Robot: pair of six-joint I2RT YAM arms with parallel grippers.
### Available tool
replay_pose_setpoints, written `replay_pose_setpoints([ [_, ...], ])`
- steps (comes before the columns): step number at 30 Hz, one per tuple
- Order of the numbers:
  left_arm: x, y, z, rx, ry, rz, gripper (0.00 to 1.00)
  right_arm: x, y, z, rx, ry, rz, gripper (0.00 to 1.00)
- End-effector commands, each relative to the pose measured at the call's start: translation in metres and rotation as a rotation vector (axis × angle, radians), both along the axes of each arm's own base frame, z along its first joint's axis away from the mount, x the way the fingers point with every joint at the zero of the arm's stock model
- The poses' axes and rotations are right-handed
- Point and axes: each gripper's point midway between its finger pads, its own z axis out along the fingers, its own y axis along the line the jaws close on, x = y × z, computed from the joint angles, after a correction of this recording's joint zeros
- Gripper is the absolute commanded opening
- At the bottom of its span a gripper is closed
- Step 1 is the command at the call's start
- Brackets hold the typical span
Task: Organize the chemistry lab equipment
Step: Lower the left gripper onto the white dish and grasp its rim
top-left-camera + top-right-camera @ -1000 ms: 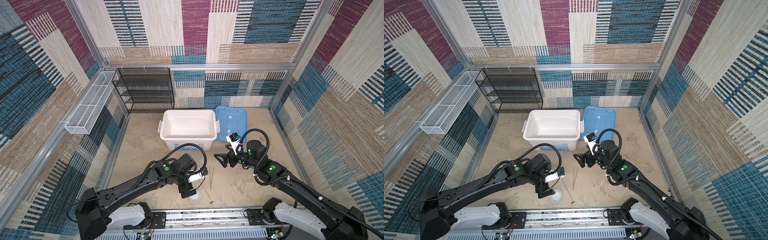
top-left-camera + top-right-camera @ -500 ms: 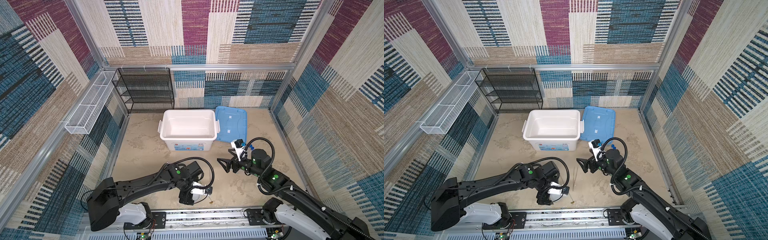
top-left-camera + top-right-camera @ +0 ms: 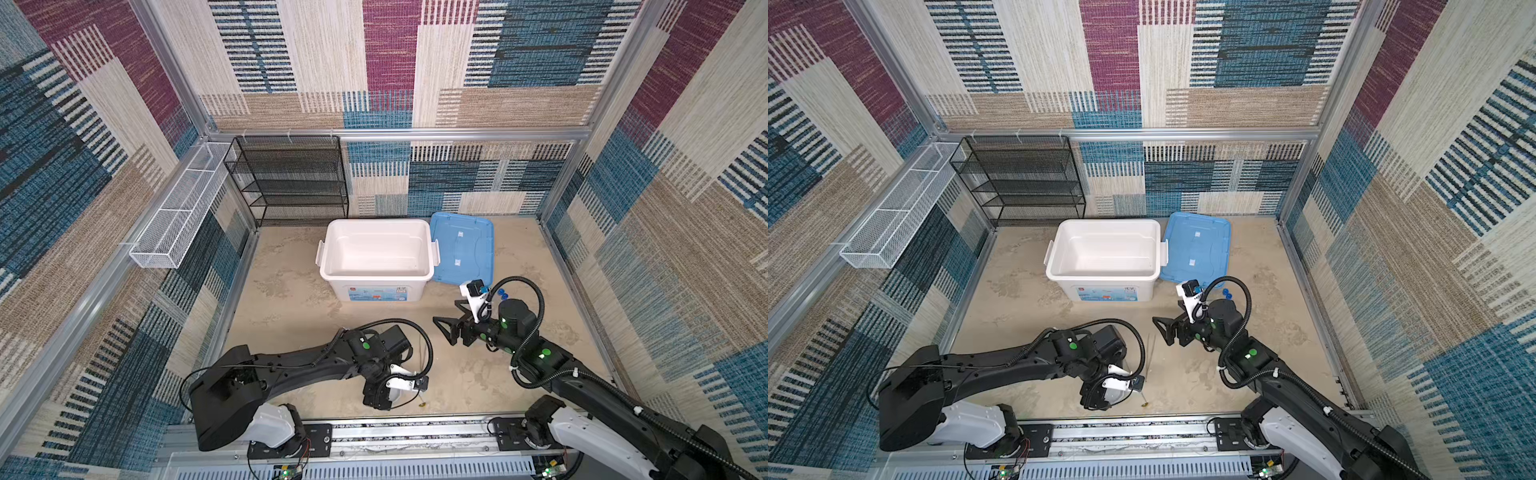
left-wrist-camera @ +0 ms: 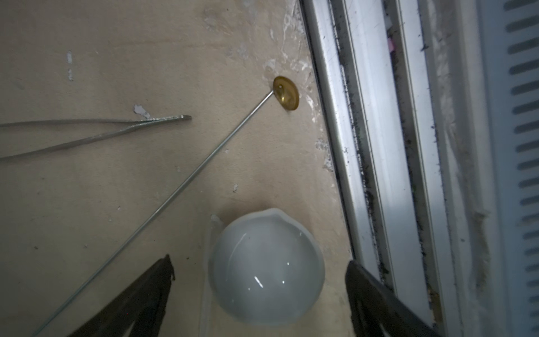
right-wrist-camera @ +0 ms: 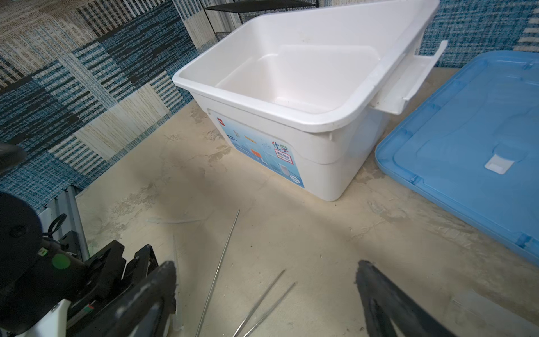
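Both grippers gape, holding nothing. Left gripper (image 4: 259,261): small white dish (image 4: 267,271) sits between its fingers, touching neither; spoon (image 4: 204,167) lies beyond the fingertips. Right gripper (image 5: 264,265): tweezers (image 5: 262,298) ends lie below, between its fingers; white tub (image 5: 320,163) ahead.
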Motion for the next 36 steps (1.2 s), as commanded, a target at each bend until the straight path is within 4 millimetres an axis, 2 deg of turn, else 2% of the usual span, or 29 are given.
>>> replay_pose_setpoints([
  [1, 0.007, -0.003, -0.003, -0.002, -0.042, -0.035, 0.94, 0.005, 0.001, 0.006, 0.010, -0.038, -0.007, 0.97],
  [14, 0.004, -0.002, -0.017, 0.029, -0.004, -0.022, 0.90, 0.007, -0.002, 0.005, 0.004, -0.039, -0.027, 0.96],
  [22, 0.004, -0.007, -0.017, 0.022, 0.001, -0.010, 0.88, 0.008, -0.003, 0.002, 0.000, -0.036, -0.032, 0.96],
  [28, 0.000, -0.002, -0.009, 0.007, -0.004, -0.007, 0.92, 0.009, -0.004, 0.000, -0.005, -0.029, -0.038, 0.96],
  [32, -0.005, 0.000, -0.010, 0.011, 0.024, 0.005, 0.92, 0.011, -0.004, -0.002, -0.011, -0.028, -0.041, 0.96],
  [36, 0.000, 0.000, -0.016, 0.039, 0.009, 0.004, 0.93, 0.011, -0.003, -0.004, -0.015, -0.025, -0.038, 0.96],
])
